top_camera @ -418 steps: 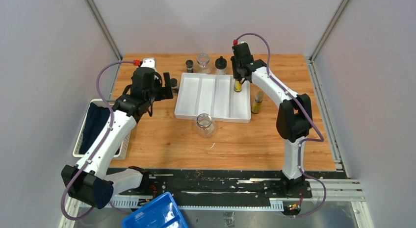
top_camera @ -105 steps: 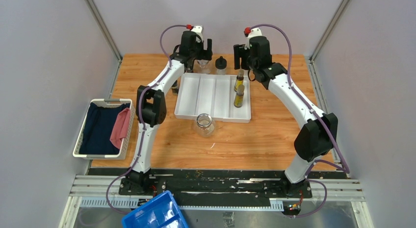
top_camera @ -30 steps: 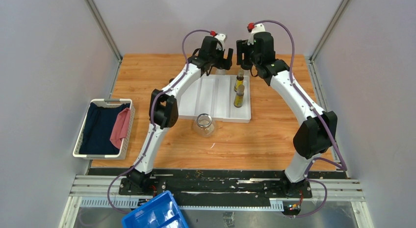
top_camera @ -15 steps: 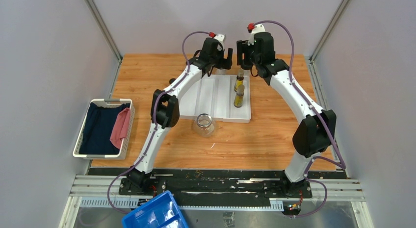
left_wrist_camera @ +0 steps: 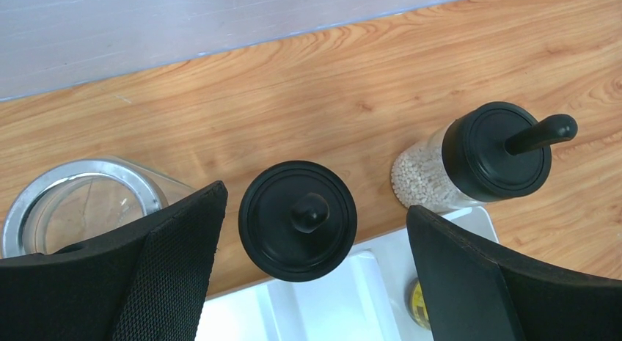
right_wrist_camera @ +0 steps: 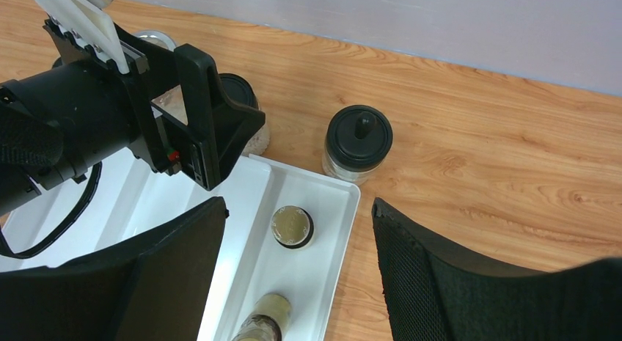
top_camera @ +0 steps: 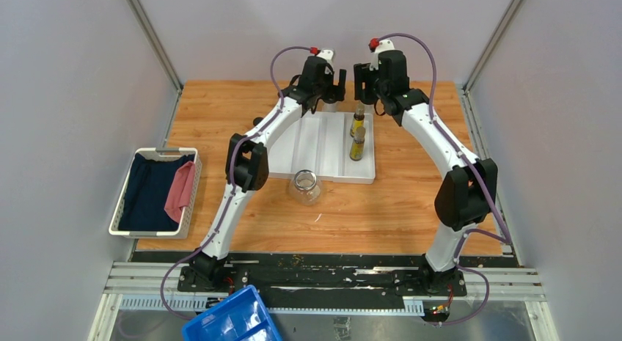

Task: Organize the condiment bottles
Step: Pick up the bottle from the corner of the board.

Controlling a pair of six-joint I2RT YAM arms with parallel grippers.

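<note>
Bright even overhead light, soft shadows, sharp focus, little glare

The table (left_wrist_camera: 411,84) is grained wood, the tray (right_wrist_camera: 331,238) glossy plastic, the bottle caps (left_wrist_camera: 297,220) matt.

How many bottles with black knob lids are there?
2. One black-capped bottle sits inside the open left gripper; the second bottle stands just right of it, beside the white tray's corner. More may be hidden.

Left arm (top_camera: 273,125) and right arm (top_camera: 433,139): white links, black joint housings. Purple cable (top_camera: 277,59) along each; red connector (top_camera: 314,50) at wrist. Fingers (left_wrist_camera: 176,271) black, textured pads.
</note>
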